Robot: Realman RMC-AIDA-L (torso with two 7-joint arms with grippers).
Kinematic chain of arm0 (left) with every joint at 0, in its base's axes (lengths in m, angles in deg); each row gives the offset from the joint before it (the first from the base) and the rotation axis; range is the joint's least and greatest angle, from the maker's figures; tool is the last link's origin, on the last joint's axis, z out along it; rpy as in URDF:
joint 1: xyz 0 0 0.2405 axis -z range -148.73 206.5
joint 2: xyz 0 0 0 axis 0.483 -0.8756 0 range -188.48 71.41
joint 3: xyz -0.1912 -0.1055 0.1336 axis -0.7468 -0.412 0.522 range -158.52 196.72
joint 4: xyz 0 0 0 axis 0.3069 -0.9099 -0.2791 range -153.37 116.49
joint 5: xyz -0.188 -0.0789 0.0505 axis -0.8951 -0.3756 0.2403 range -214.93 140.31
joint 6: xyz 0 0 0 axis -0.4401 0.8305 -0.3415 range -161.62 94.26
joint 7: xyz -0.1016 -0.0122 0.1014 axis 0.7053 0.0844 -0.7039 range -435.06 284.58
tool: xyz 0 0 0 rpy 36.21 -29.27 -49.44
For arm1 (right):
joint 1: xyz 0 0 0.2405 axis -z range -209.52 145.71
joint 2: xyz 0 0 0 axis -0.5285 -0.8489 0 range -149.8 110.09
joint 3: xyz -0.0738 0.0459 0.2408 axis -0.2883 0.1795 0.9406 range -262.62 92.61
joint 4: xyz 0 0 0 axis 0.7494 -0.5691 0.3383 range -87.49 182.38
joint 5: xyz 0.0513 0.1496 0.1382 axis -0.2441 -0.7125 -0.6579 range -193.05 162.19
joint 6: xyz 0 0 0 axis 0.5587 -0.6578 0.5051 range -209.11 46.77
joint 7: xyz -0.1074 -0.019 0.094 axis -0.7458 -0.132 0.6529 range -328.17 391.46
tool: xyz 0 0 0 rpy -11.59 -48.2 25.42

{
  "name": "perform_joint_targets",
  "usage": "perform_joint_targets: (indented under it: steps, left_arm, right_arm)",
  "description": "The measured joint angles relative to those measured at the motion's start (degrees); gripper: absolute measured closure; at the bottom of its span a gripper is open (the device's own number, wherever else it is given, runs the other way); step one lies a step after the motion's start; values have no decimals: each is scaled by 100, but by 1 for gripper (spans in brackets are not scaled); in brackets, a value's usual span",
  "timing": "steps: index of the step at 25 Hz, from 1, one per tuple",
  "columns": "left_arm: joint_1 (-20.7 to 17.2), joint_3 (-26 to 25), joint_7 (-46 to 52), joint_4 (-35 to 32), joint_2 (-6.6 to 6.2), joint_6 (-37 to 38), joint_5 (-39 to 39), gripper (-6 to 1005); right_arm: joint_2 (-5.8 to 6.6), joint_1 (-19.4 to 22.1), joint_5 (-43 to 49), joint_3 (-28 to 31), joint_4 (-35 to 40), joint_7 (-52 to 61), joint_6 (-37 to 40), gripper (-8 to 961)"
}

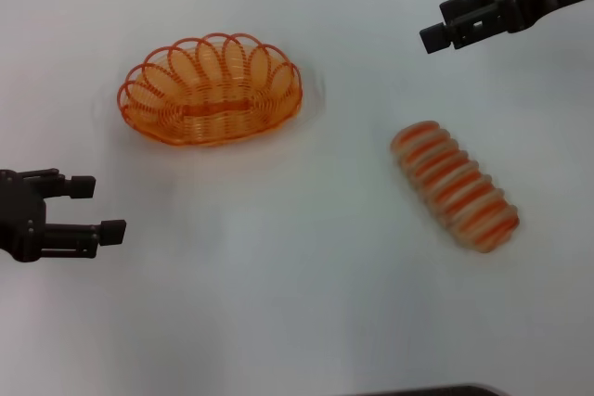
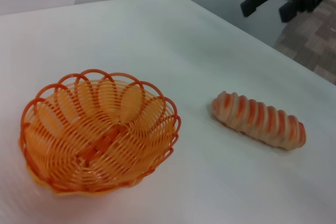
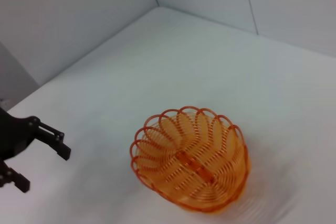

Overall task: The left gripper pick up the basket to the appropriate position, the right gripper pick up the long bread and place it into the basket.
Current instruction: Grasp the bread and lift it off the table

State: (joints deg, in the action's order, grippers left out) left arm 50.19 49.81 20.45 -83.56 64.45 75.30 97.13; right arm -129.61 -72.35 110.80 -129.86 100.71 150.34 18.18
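— Basket first? Where, exactly?

— Oval orange wire basket with a scalloped looped rim (image 1: 212, 90), empty, flat on the white tabletop (image 1: 297, 303), toward the far left. Well apart from the all-black left gripper (image 1: 97, 208), hanging nearer the robot at the left edge, fingers spread wide, gripping nothing.

— And how to take it?

— Probably very light and springy; open mesh, thin loops likely to flex under a hard squeeze. Best pinched at the rim, one finger inside a loop and one outside, on the near long side. Liable to skate on the smooth surface if nudged before closing. Tilting likely when lifted by one edge, so a slow, low carry.

— The loaf?

— Long ridged bread striped orange-brown and cream (image 1: 455, 186), lying diagonally on the right half of the table, clear of the basket and touching nothing else. Right gripper (image 1: 444, 23), black claw on a link with a small white label, up at the far right, above and beyond the loaf, also parted and empty.

— Grip point there?

— Across the middle, straddling the short width, fingers settled into a groove between ridges to stop sliding. Looks soft or foam-like, so a modest squeeze. About as long as the basket, hence alignment with its long axis before release.
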Motion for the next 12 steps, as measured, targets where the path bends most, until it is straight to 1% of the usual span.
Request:
perform_joint_targets:
  steps: [3, 6, 8, 12]
  left_arm:
    - [4, 4, 2, 0, -2, 4, 0, 122]
    - [5, 5, 3, -1, -2, 6, 4, 122]
    - [6, 6, 3, -1, -3, 7, 7, 122]
    - [25, 6, 3, -7, -20, 17, 7, 122]
  right_arm:
    - [95, -244, 277, -18, 16, 459, 284, 137]
    - [112, -510, 699, -19, 18, 796, 552, 137]
    - [81, -686, 1038, -22, 20, 993, 670, 137]
    - [-53, -994, 1671, -207, -3, 1451, 727, 137]
